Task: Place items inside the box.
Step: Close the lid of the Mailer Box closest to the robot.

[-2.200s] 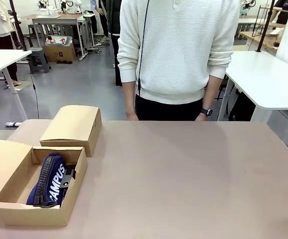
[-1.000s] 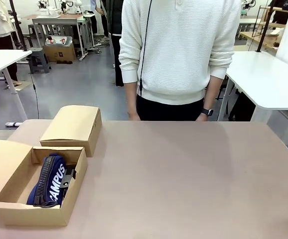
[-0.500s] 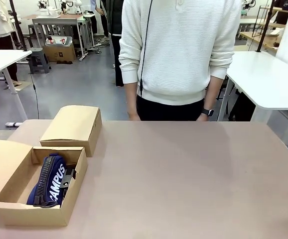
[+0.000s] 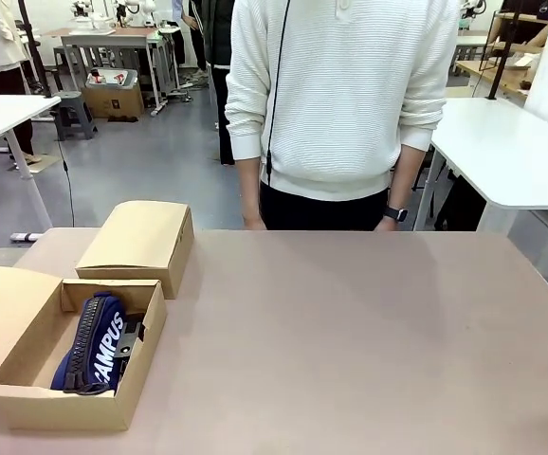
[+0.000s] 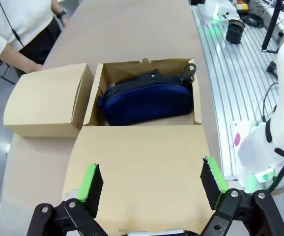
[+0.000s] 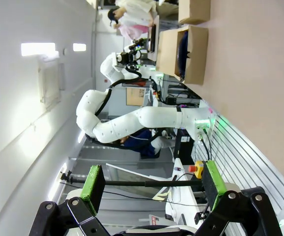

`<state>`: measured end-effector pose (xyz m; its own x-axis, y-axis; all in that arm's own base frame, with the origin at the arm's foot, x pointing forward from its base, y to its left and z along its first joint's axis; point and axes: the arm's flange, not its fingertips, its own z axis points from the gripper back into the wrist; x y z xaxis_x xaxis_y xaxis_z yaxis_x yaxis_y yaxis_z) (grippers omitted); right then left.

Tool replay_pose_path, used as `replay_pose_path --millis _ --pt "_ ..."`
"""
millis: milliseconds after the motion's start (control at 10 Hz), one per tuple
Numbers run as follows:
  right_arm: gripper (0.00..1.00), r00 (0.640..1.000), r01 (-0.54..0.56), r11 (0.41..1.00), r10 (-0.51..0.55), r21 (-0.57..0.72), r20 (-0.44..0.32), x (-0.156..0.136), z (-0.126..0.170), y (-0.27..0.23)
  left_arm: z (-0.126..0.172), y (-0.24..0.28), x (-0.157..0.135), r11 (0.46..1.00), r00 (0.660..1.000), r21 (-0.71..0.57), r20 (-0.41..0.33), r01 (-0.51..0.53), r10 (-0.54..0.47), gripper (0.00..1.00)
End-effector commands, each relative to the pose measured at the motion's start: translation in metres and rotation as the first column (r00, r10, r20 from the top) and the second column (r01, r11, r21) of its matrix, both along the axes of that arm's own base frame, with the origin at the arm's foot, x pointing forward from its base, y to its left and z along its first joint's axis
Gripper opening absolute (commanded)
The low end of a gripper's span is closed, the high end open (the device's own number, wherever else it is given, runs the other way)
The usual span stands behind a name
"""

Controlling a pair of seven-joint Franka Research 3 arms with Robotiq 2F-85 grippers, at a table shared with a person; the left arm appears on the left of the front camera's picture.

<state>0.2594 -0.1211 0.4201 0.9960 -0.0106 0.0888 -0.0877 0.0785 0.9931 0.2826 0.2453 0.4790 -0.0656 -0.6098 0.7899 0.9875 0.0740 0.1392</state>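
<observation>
Brown bench (image 4: 350, 332), person (image 4: 336, 104) standing at its far edge, open cardboard box (image 4: 27, 379) at the near left corner with lid folded back, smaller closed box (image 4: 139, 242) just behind it, navy pouch (image 4: 92, 343) lying inside the open box, left fingers (image 5: 90, 183) spread apart above the lid, right fingers (image 6: 94, 181) spread apart, both empty

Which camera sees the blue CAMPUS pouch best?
The front view: the navy pouch shows its white CAMPUS lettering there. The left wrist view sees its plain side from above; the right wrist view catches only a dark sliver.
</observation>
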Motion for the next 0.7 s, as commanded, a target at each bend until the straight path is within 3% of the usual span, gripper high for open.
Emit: replay_pose_path --millis 0,400,600 --pt "1.0 1.0 0.0 1.0 0.0 0.008 0.015 -0.001 0.001 -0.002 -0.005 0.004 0.008 0.999 1.0 0.042 0.006 0.008 -0.009 1.0" --pt "1.0 1.0 0.0 1.0 0.0 0.008 0.015 -0.001 0.001 -0.002 -0.034 0.051 0.017 0.983 0.999 0.18 -0.048 0.025 -0.017 1.0" --pt "1.0 1.0 0.0 1.0 0.0 0.008 0.015 -0.001 0.001 -0.002 -0.052 0.06 0.013 0.984 0.995 0.17 -0.093 0.055 -0.04 1.0"
